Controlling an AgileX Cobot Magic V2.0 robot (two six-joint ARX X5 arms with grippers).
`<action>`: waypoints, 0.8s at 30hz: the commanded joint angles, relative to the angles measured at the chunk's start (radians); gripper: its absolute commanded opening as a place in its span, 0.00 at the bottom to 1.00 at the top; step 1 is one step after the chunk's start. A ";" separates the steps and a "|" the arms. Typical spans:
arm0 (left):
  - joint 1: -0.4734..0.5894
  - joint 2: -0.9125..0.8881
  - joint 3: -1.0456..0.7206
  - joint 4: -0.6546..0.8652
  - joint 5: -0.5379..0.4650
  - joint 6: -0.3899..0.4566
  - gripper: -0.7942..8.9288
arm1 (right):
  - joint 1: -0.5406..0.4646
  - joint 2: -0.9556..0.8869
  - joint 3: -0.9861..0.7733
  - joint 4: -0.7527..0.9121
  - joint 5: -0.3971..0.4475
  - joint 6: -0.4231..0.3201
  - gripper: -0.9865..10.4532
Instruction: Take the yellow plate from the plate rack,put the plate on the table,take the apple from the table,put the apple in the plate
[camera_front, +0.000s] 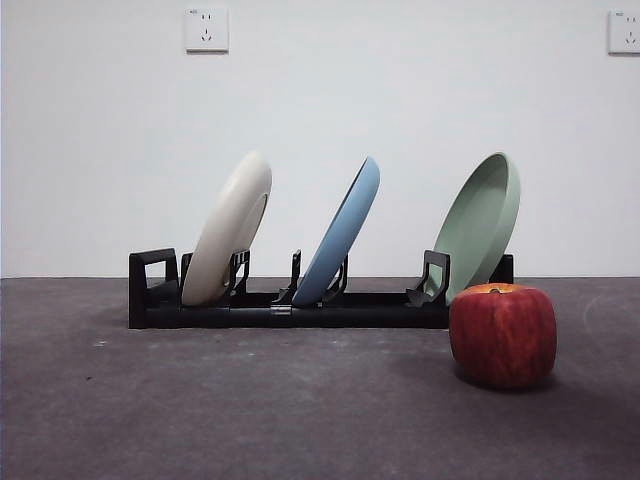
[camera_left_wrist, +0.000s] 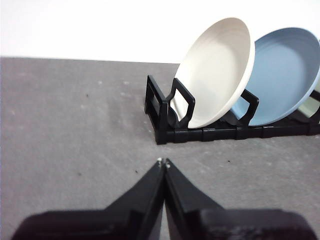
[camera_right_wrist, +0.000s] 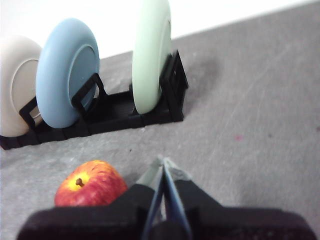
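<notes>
The yellow plate (camera_front: 230, 228), cream-coloured, stands leaning in the left slot of the black plate rack (camera_front: 290, 305) on the dark grey table (camera_front: 250, 400). It also shows in the left wrist view (camera_left_wrist: 215, 72) and at the edge of the right wrist view (camera_right_wrist: 15, 85). The red apple (camera_front: 503, 335) sits on the table in front of the rack's right end. My left gripper (camera_left_wrist: 163, 161) is shut and empty, above the table short of the rack's handle end (camera_left_wrist: 160, 112). My right gripper (camera_right_wrist: 163, 162) is shut and empty, beside the apple (camera_right_wrist: 90, 184). Neither arm shows in the front view.
A blue plate (camera_front: 342, 235) stands in the rack's middle slot and a pale green plate (camera_front: 483, 222) in the right slot. A white wall with two sockets (camera_front: 206, 29) stands behind the table.
</notes>
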 joint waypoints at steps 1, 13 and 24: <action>0.003 0.011 0.039 -0.014 -0.002 -0.069 0.07 | 0.001 0.031 0.043 0.008 0.004 0.072 0.08; 0.003 0.284 0.287 -0.024 -0.026 -0.068 0.07 | 0.001 0.354 0.332 -0.046 -0.003 0.074 0.08; 0.003 0.723 0.632 -0.032 0.167 -0.064 0.07 | 0.000 0.691 0.659 -0.167 -0.141 -0.007 0.08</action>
